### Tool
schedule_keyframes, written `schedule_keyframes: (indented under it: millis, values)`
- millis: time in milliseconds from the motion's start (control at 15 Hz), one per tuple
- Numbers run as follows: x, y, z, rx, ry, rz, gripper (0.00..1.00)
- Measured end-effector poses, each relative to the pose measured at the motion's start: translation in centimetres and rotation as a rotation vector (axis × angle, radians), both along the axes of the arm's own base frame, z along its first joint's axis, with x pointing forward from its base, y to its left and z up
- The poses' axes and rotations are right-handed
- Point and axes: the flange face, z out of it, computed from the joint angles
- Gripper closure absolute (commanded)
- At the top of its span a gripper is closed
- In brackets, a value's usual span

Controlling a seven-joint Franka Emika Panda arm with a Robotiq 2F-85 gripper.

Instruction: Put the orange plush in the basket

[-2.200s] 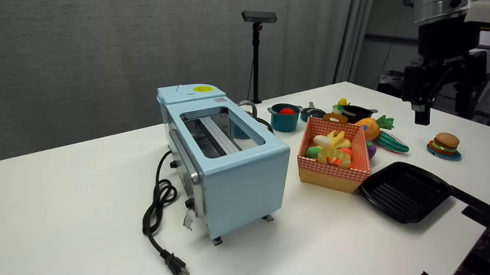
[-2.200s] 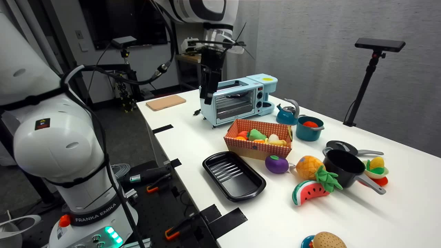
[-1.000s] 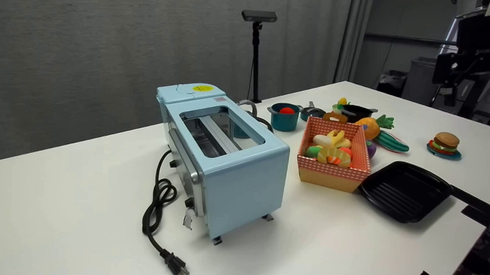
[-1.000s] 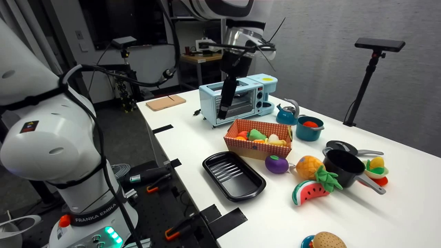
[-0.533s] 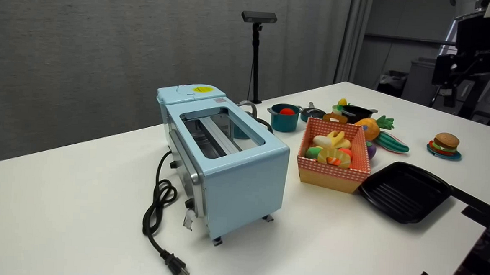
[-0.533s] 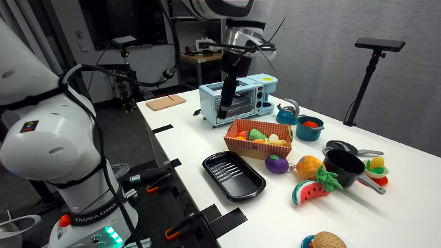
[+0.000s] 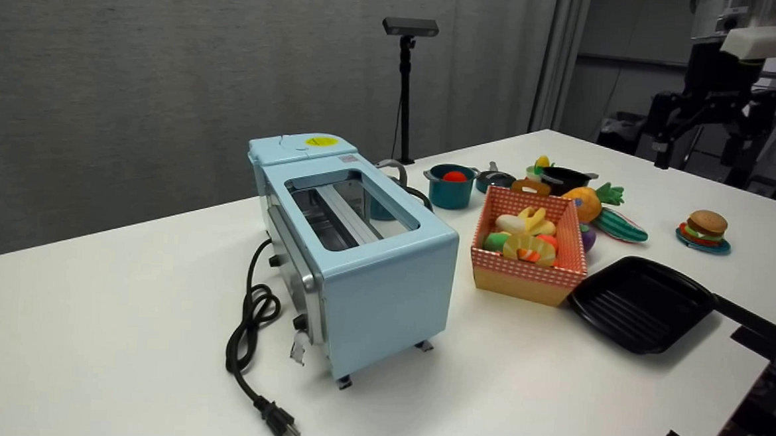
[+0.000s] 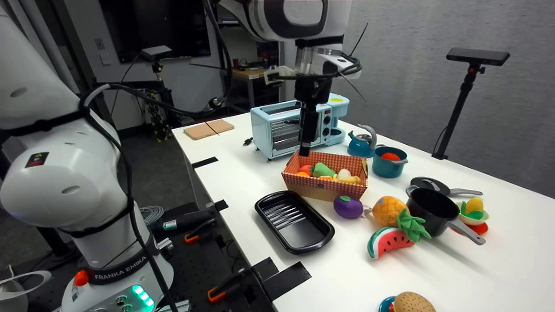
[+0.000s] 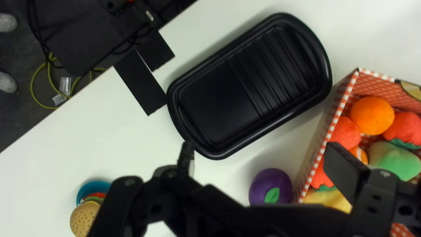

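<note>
The basket is a rectangular box with red-and-white checked walls; it shows in both exterior views (image 7: 524,288) (image 8: 321,185), and its rim (image 9: 338,113) is at the right of the wrist view. The orange plush (image 9: 372,115), a round bright orange ball, lies inside the basket among other toy foods, by a corner. It shows in an exterior view (image 8: 302,174) at the basket's near-left end. My gripper (image 9: 264,156) is open and empty, held high above the table, pointing down, in both exterior views (image 7: 696,160) (image 8: 305,151). Its right finger overlaps the basket in the wrist view.
A black pan (image 9: 227,85) lies beside the basket. A purple toy (image 9: 271,186), an orange pineapple toy (image 8: 389,210) and a watermelon toy (image 8: 390,241) are close by. The light-blue toaster (image 7: 390,311), teal pot (image 8: 389,167), black pot (image 8: 431,212) and burger toy (image 7: 706,225) stand around.
Over the last half second my open gripper has moved right and turned more upright in an exterior view, its tips now overlapping the basket's back edge. The basket and toys have not moved.
</note>
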Motion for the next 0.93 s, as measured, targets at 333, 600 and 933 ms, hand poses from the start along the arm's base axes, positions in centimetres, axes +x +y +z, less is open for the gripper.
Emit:
schedule_keyframes:
  millis: [333, 600, 933]
  values:
    - [4.3, -3.5, -2.5, -0.09, -0.081, -0.025, 0.0]
    - [8.1, -6.4, -4.0, -0.133, -0.095, -0.075, 0.0]
    - [11.8, -9.5, -6.1, -0.155, -0.08, -0.112, 0.0]
